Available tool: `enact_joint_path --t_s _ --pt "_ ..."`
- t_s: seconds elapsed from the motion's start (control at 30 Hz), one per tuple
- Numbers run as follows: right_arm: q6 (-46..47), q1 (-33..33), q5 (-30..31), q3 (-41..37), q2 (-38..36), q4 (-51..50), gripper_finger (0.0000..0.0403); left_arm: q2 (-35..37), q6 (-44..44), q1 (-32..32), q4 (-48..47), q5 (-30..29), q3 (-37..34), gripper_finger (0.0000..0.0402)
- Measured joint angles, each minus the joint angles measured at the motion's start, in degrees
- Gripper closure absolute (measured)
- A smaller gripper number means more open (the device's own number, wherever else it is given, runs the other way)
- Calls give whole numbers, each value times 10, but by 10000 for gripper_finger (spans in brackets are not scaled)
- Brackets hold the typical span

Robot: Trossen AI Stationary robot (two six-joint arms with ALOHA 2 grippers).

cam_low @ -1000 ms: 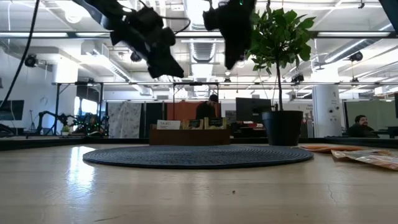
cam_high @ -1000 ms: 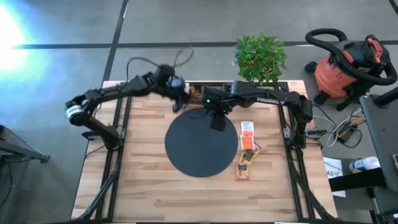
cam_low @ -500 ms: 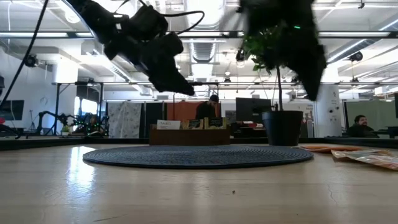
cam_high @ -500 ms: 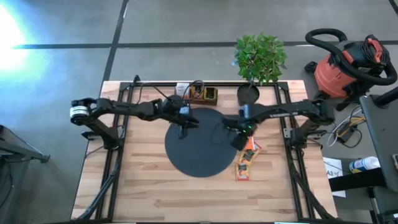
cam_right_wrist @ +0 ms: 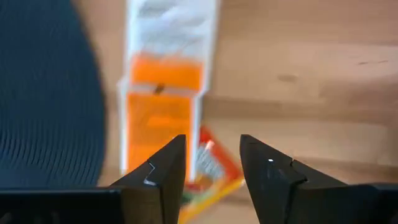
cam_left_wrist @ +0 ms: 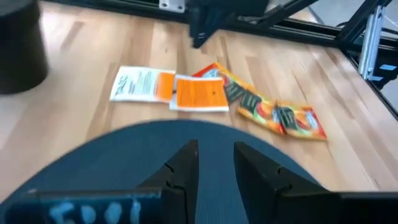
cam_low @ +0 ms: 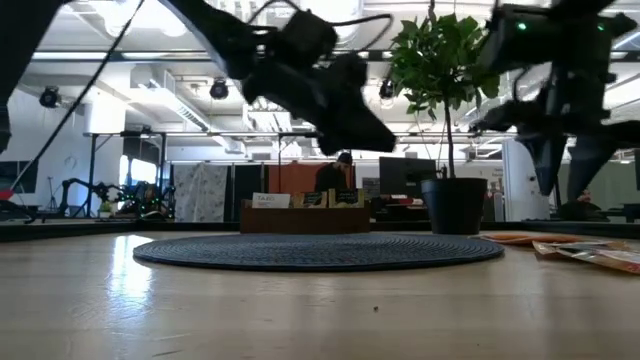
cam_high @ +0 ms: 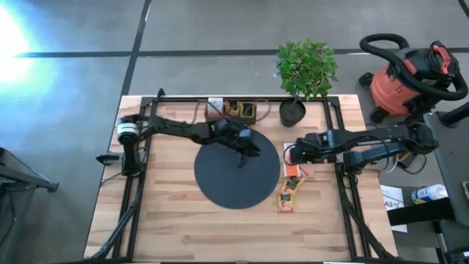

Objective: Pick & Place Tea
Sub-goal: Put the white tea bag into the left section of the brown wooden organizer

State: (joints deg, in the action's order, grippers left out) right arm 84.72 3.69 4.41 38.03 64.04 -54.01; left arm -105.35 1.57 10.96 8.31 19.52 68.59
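Tea sachets (cam_high: 292, 180) are seen in the high view lying in a loose row on the bare wood of the table (cam_high: 168, 220), just beside the right edge of the black mat (cam_high: 236, 176); a white-and-orange one lies nearest the far side, and orange and mixed-colour ones trail toward the near side. The left pincer (cam_high: 251, 149) is reached out over the far part of the mat, and the right pincer (cam_high: 290, 155) is held above the far end of the sachet row. A wooden box (cam_high: 233, 110) and a potted plant (cam_high: 304, 73) are set along the far edge of the table, and a red vacuum (cam_high: 407, 77) stands on the floor to the right. In the low view both arms are seen raised above the table, the mat (cam_low: 318, 250) lies flat in the middle, and sachets (cam_low: 585, 253) lie at the right. In the left wrist view the left pincer (cam_left_wrist: 216, 163) is shown with its fingers apart and nothing between them, above the mat (cam_left_wrist: 124, 162), with the sachets (cam_left_wrist: 217, 96) beyond its edge. In the right wrist view the right pincer (cam_right_wrist: 212, 165) is shown parted and empty, directly above an orange sachet (cam_right_wrist: 160, 134) that lies beside the mat (cam_right_wrist: 43, 93).
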Motion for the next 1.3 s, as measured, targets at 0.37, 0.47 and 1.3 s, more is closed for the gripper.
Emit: enact_joint_path --t_s 0.37,0.47,1.3 --pt "71 17 65 -138 -65 161 256 -189 9 -19 -70 -48 218 305" --pt "85 18 93 -155 -53 174 261 -226 17 -24 -83 -49 267 305" --pt "23 24 124 -221 -43 348 271 -352 20 -35 -140 -91 409 305"
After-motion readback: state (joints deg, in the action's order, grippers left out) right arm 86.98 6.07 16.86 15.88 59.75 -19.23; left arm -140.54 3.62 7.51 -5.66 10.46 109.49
